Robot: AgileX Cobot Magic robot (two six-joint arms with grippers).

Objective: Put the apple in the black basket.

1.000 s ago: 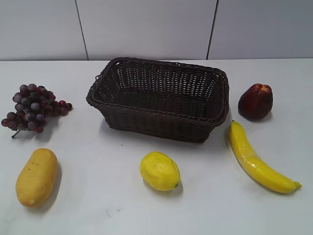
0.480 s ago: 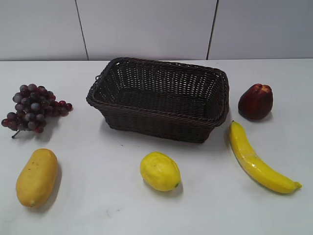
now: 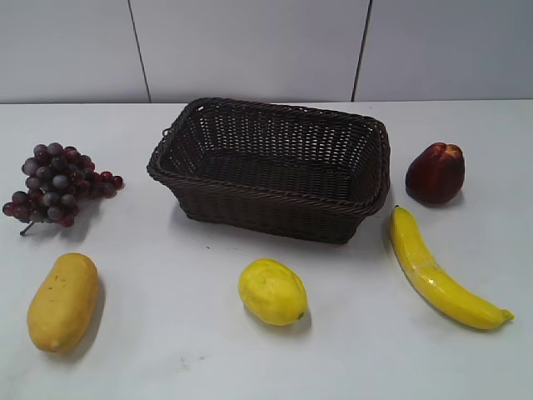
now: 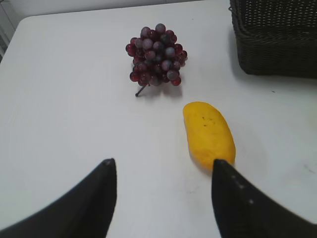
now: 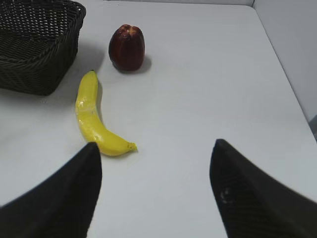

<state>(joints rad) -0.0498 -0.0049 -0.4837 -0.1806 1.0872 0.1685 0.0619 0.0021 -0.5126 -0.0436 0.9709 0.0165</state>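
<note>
A robot test room, like a lab

The worktop [image 3: 166, 367] is plain, white and wide, and the wall [image 3: 250, 50] behind it is made of bare grey panels with thin dark seams. It does not look like a home or a kitchen. Shiny fruit that looks like plastic is laid out in neat, spaced spots around a dark woven basket [image 3: 271, 171]: grapes [image 3: 57, 183], a mango, a lemon [image 3: 272, 291], a banana and a red apple. Two black robot hands, the left hand [image 4: 163, 176] and the right hand [image 5: 156, 161], hang over the worktop.
</note>
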